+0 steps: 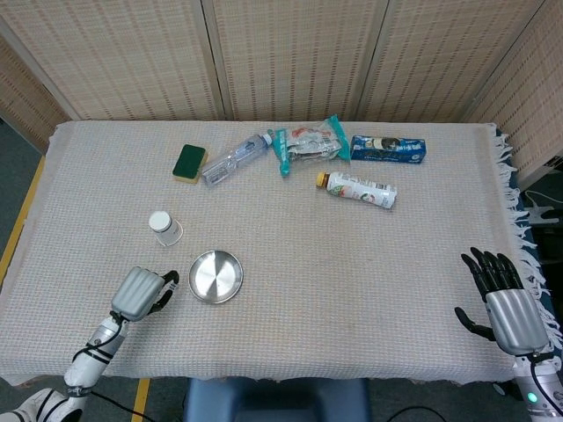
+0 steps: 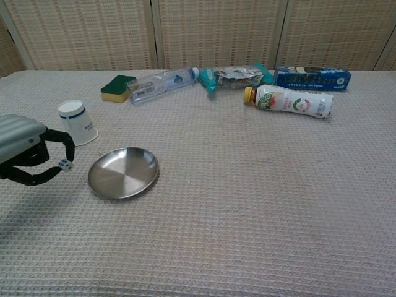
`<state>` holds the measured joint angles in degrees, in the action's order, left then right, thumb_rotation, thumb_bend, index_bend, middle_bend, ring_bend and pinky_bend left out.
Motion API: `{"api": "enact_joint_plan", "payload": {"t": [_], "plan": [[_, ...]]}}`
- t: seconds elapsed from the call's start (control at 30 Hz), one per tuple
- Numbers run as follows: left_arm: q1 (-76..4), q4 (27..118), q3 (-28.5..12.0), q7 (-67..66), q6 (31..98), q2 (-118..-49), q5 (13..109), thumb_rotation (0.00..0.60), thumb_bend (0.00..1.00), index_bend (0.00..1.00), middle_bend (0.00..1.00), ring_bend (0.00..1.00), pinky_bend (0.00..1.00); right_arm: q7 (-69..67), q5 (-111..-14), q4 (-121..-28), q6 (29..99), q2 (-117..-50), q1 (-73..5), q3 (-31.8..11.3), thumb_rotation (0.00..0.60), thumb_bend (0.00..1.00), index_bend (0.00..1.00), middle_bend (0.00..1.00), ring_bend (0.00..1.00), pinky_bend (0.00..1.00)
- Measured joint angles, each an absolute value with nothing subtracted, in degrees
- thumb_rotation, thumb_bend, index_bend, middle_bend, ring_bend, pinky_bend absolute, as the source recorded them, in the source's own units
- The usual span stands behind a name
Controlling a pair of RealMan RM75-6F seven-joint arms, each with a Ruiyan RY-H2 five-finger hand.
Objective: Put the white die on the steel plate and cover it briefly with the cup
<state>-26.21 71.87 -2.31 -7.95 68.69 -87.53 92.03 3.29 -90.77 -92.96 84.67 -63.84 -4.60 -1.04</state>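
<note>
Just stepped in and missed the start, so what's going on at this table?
The left hand pinches a white die just left of the steel plate, which is bare. The cup stands upside down behind the plate, untouched. The right hand is open near the table's right edge, holding nothing. Bottles, a sponge and packets lie along the far side.

White die [image 2: 64,164], silvery steel plate [image 2: 123,172], white blue-banded cup [image 2: 77,122].
</note>
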Motion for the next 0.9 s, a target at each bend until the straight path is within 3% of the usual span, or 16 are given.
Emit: {"api": "enact_joint_plan", "payload": {"t": [0.3,0.57,0.77,0.83,0.9], "plan": [[-33.34,71.49,-4.81,-11.24,60.64,-92.68,90.62,0.6,0.43,0.51,1.0,0.94,0.94,2.47,-89.52,-92.68,84.55,-63.47,-4.54,-1.53,0.534,0.19,0.0,0.0,0.0,0.0],[-35.04,67.9,-4.91,-12.6,59.0,-95.82,88.52,0.6,0.43,0.24,1.0,0.93,0.93,1.85,-89.41,-92.55,84.55,-63.11,-4.45,-1.53,0.535,0.19,0.0,0.0,0.0,0.0],[-35.18,68.32,-4.55,-13.08,59.14,-94.68,87.85,0.6,0.43,0.2,1.0,0.92,0.93,2.07,-89.29,-92.55,84.37,-63.21,-4.52,-1.54,0.534,0.19,0.0,0.0,0.0,0.0],[-35.0,69.18,-4.39,-12.78,59.64,-93.9,87.94,0.6,0.43,0.18,0.95,0.9,0.92,2.16,-89.24,-92.59,84.34,-63.24,-4.53,-1.57,0.534,0.19,0.0,0.0,0.0,0.0],[-34.63,70.45,-4.28,-11.21,60.95,-92.85,88.35,0.6,0.43,0.16,0.83,0.82,0.88,2.21,-89.21,-92.63,84.32,-63.24,-4.53,-1.57,0.534,0.19,0.0,0.0,0.0,0.0]]}}
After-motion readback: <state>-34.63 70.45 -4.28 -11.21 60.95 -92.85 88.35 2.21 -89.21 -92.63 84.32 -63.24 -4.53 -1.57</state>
